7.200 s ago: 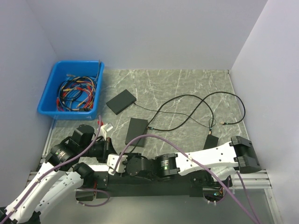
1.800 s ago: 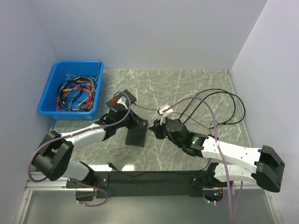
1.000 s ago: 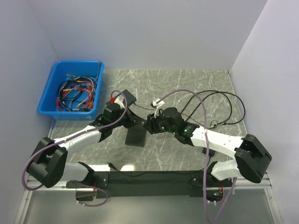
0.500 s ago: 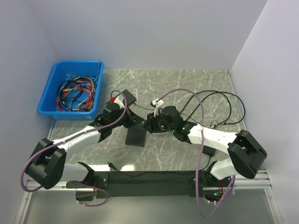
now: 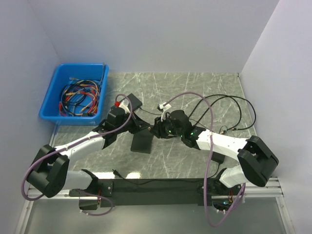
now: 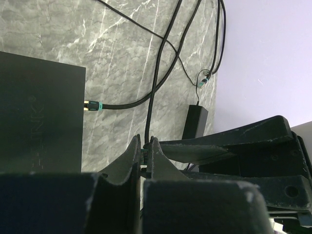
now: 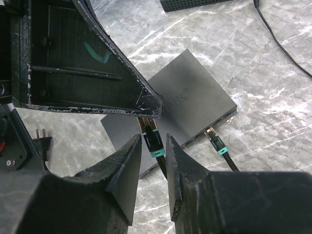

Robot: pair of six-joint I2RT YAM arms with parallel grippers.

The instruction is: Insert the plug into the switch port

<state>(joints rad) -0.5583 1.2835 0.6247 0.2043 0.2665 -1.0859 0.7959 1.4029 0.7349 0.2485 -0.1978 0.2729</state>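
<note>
The plug (image 7: 154, 140), black with a teal collar and a gold tip, hangs above the black switch (image 7: 187, 105). My left gripper (image 6: 144, 144) is shut on the plug's tip; a sliver of the plug (image 6: 143, 155) shows between its fingers. My right gripper (image 7: 154, 146) is open, a finger on either side of the plug's collar with thin gaps. In the top view both grippers meet over the switch (image 5: 140, 143), the left gripper (image 5: 147, 127) beside the right gripper (image 5: 157, 130). Another plug (image 7: 215, 140) sits in the switch's edge.
A blue bin (image 5: 53, 100) of cables stands at the back left. A second black box (image 5: 134, 101) lies behind my left arm. Black cable loops (image 5: 229, 105) spread at the right, with a power adapter (image 6: 197, 120) and a loose connector (image 6: 202, 83).
The right gripper's fingers have drawn closer together around the plug. Both arms have stayed almost where they were over the switch.
</note>
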